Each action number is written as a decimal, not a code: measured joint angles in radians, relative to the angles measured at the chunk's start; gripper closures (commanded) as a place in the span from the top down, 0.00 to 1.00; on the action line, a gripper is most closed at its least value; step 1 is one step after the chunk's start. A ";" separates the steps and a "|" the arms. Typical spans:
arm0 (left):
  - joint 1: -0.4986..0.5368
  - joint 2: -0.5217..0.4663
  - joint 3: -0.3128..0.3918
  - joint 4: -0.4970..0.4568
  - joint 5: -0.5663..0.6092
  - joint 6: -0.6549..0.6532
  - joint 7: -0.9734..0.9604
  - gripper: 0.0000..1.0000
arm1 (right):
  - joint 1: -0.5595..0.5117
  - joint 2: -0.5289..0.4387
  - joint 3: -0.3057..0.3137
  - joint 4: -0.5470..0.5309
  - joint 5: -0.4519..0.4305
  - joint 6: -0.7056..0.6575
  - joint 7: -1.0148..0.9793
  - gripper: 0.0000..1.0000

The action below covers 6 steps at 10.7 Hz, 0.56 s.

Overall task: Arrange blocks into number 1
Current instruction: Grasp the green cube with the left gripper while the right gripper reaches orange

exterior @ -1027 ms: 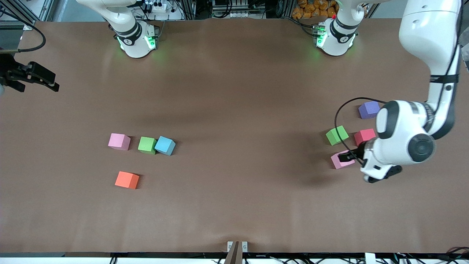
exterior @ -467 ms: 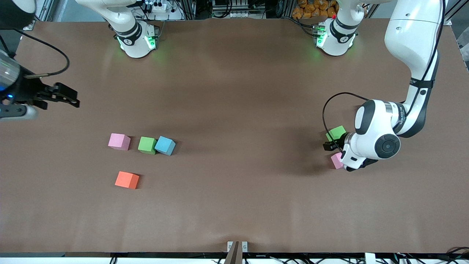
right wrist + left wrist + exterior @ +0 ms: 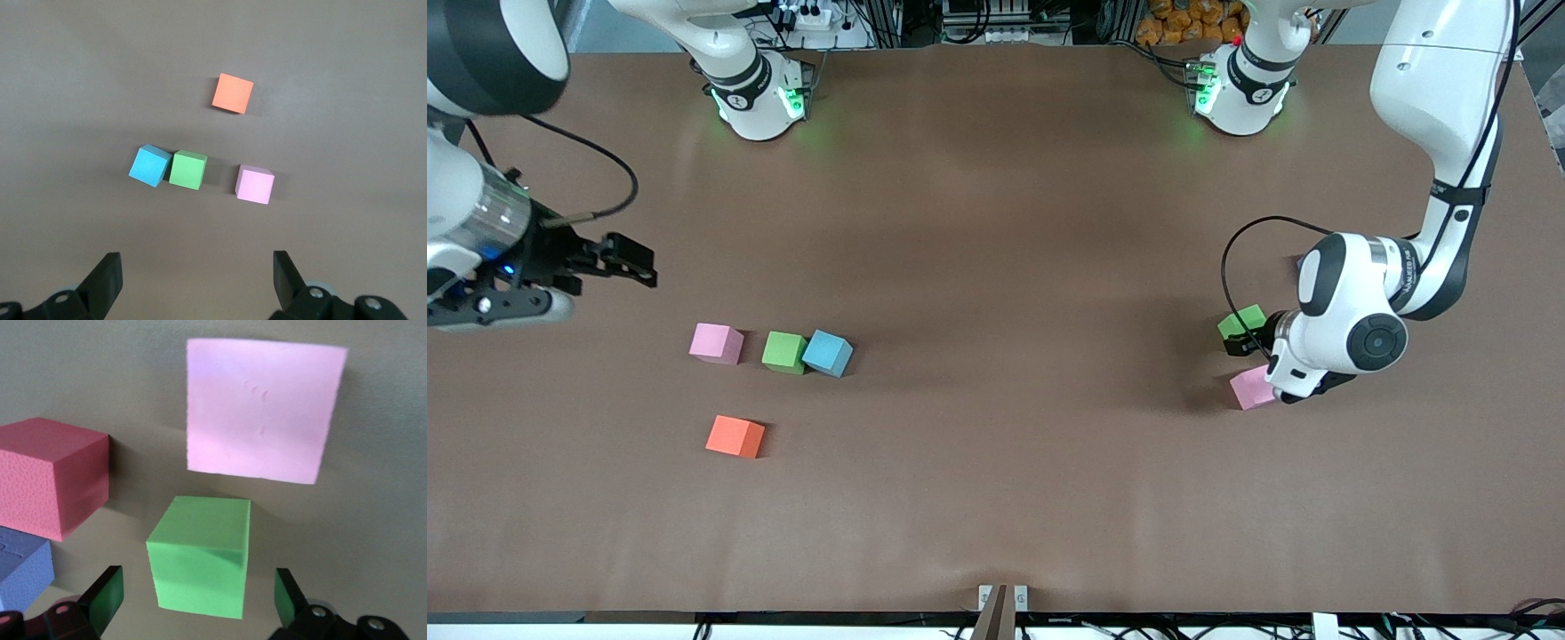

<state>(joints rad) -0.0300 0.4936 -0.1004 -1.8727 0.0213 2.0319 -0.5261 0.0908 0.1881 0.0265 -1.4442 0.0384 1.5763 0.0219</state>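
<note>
At the left arm's end, a green block [image 3: 1240, 322] [image 3: 200, 563] lies between my left gripper's [image 3: 1238, 342] [image 3: 198, 590] open fingers without touching them. A pink block [image 3: 1250, 388] [image 3: 263, 413] lies nearer the front camera. A red block [image 3: 50, 477] sits beside the green one and is hidden by the arm in the front view. At the right arm's end lie a pink block [image 3: 716, 343] [image 3: 255, 185], a green block [image 3: 784, 352] [image 3: 188, 170] and an orange block [image 3: 735, 436] [image 3: 233, 93]. My right gripper [image 3: 639, 265] [image 3: 197, 273] hangs open and empty over bare table beside them.
A blue block [image 3: 828, 354] [image 3: 149, 165] touches the green one at the right arm's end. A purple block [image 3: 20, 567] sits by the red one, hidden under the left arm in the front view. The brown table [image 3: 996, 267] stretches between the two groups.
My left gripper has moved from the pink block to the green block, fingers open round it. The right arm has swung in from the table's end toward its group of blocks.
</note>
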 measured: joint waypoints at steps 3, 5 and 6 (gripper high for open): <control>0.003 -0.005 0.000 -0.058 0.000 0.078 0.000 1.00 | 0.031 0.053 0.001 -0.005 0.020 0.052 0.000 1.00; 0.002 -0.005 0.000 -0.077 0.000 0.096 0.000 1.00 | 0.049 0.081 0.002 -0.025 0.021 0.126 0.000 1.00; 0.002 -0.003 -0.001 -0.084 0.000 0.099 0.000 1.00 | 0.052 0.089 0.002 -0.070 0.022 0.204 0.000 1.00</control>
<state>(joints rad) -0.0279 0.4901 -0.1009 -1.9571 0.0213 2.1310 -0.5261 0.1426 0.2773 0.0283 -1.5147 0.0601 1.7803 0.0215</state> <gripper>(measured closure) 0.000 0.000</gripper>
